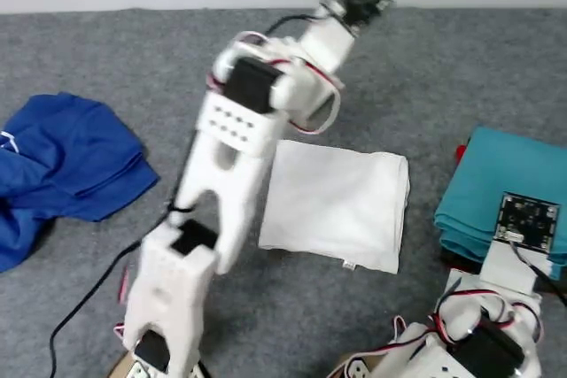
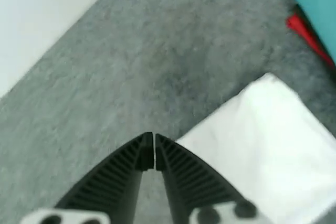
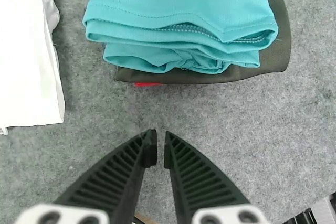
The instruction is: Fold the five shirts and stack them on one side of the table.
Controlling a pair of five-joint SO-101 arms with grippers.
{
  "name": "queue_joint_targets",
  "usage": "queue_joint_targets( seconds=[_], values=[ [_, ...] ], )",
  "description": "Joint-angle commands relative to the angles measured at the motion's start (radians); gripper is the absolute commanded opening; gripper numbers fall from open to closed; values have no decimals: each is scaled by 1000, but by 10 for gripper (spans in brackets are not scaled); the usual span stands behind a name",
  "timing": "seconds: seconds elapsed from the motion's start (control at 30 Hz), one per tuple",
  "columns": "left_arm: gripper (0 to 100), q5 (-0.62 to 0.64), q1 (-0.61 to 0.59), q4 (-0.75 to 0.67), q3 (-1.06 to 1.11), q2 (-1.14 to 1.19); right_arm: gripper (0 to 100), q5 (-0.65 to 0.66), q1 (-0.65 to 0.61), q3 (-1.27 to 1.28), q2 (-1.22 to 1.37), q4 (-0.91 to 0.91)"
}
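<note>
A folded white shirt [image 1: 341,205] lies in the middle of the grey table [image 1: 425,68]. A crumpled blue shirt [image 1: 62,165] sits at the left. At the right is a stack with a folded teal shirt [image 1: 505,183] on top; in the right wrist view the teal shirt [image 3: 184,19] rests on a dark shirt [image 3: 273,61] with a bit of red [image 3: 147,84] under it. My left gripper [image 2: 154,148] is shut and empty, above bare table just past the white shirt's [image 2: 268,145] far edge. My right gripper [image 3: 156,149] is shut and empty, over the table in front of the stack.
The left arm [image 1: 230,157] stretches across the table's middle, partly covering the white shirt's left edge. A black cable [image 1: 89,294] trails near the front left. The back wall [image 2: 42,14] borders the far side. Bare grey surface lies between the white shirt and the stack.
</note>
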Motion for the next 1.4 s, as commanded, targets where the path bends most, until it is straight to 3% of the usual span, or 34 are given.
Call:
queue_joint_targets(
  seconds=[0.0, 0.13, 0.3, 0.4, 0.47, 0.63, 0.97, 1.1, 1.27, 1.37],
  values=[
    [17, -18, -11, 20, 211, -298, 40, -12, 4, -3, -5, -19],
    [16, -20, -64, 20, 389, -493, 40, -15, 4, -3, -5, -19],
    [16, -14, -215, 20, 582, -694, 46, -8, 2, -28, 4, -30],
    [16, -17, -298, 20, 690, -816, 124, 21, -47, -97, 8, -54],
    [16, -18, -345, 20, 743, -896, 165, -6, -124, -137, 33, -53],
    [16, -18, -442, 20, 846, -1054, 160, -109, -354, -190, 222, -47],
    [16, -18, -684, 20, 975, -1186, 162, -437, -710, -350, 757, -111],
    [16, -18, -721, 20, 993, -1200, 179, -474, -737, -379, 921, -222],
    [16, -14, -720, 20, 1024, -1200, 286, -520, -739, -408, 1093, -358],
    [15, -12, -720, 20, 1053, -1201, 285, -520, -740, -423, 1188, -453]
  ],
)
